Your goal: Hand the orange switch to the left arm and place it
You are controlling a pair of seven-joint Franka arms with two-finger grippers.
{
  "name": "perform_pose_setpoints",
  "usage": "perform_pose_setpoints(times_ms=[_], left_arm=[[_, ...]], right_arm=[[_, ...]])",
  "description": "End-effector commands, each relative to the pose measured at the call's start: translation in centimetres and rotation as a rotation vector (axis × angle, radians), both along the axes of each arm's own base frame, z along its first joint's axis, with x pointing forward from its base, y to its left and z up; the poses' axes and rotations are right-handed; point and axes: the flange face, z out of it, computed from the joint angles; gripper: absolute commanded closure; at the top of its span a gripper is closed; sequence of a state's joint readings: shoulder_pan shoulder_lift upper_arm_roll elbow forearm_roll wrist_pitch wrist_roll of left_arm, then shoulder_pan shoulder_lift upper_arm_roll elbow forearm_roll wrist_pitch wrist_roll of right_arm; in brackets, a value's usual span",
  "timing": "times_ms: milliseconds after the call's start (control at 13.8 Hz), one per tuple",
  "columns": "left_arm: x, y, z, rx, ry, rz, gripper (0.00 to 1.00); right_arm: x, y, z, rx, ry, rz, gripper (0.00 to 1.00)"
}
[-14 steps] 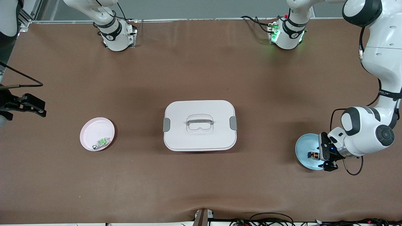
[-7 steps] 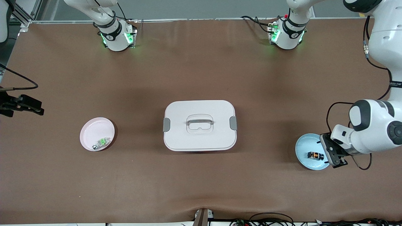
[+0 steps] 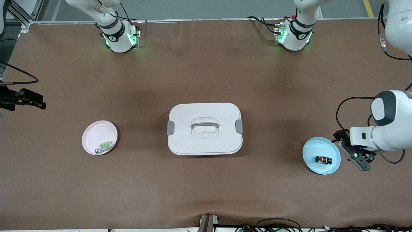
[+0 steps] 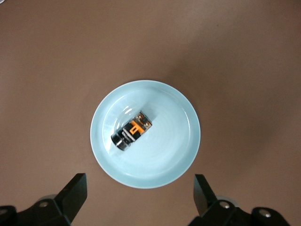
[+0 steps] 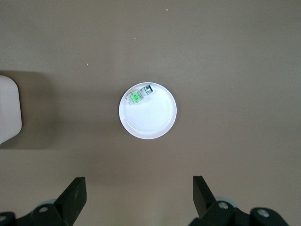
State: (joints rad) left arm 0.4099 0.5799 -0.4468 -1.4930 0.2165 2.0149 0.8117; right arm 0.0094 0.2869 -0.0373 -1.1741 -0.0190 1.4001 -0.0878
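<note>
Left gripper (image 3: 354, 154): jaws spread wide, empty, touching nothing, up in the air just off the blue plate's (image 3: 310, 151) rim, at the left arm's end of the table. In the left wrist view, both black fingers (image 4: 75, 190) well apart with bare tabletop between them.

Orange switch (image 3: 322, 159): lying on its side in the blue plate, just beside and below the left gripper, not between the fingers; orange face up, silvery end toward the plate's rim (image 4: 133, 133).

Right gripper (image 3: 27, 99): wide open too, holding nothing, waiting in the air at the right arm's end of the table, with the pink plate (image 3: 93, 135) below it and a little toward the table's middle. Small green-and-white component (image 3: 104, 147) resting in that plate by its rim.

White box (image 3: 204, 128): lid on, grey clips and handle, standing at mid-table between the two plates, squarely in the straight line from the left gripper to the right one, well apart from both.
</note>
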Motion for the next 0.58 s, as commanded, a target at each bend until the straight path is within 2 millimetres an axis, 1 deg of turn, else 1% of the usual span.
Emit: perform_pose_setpoints(times_ms=[0, 73, 145, 218, 291, 363, 436, 508], left_arm=[[-1.3, 0.0, 3.5, 0.027, 0.018, 0.175, 0.0], [-1.6, 0.0, 4.3, 0.034, 0.02, 0.228, 0.0], [-1.7, 0.2, 5.1, 0.037, 0.015, 0.275, 0.0], [-1.8, 0.3, 6.0, 0.04, 0.004, 0.317, 0.0], [-2.1, 0.1, 6.9, 0.042, -0.006, 0.371, 0.0], [-2.4, -0.2, 7.4, 0.046, 0.004, 0.452, 0.0], [-2.8, -1.8, 8.2, 0.045, 0.025, 0.527, 0.0], [-3.2, -3.6, 8.8, 0.043, 0.037, 0.584, 0.0]], right_arm=[[-0.9, -0.8, 0.0, 0.003, 0.011, -0.027, 0.0], [-0.9, -1.4, 0.0, 0.003, 0.011, -0.036, 0.0], [-0.9, -1.5, -0.3, 0.005, 0.017, -0.037, 0.0], [-1.2, -1.5, -0.1, 0.003, 0.008, -0.039, 0.0], [-1.2, -1.6, -0.1, 0.0, 0.001, -0.058, 0.0], [-1.1, -1.6, -0.4, -0.006, 0.005, -0.103, 0.0], [-1.1, -1.6, -0.7, -0.006, 0.01, -0.143, 0.0], [-1.1, -2.0, -0.7, 0.006, -0.002, -0.152, 0.0]])
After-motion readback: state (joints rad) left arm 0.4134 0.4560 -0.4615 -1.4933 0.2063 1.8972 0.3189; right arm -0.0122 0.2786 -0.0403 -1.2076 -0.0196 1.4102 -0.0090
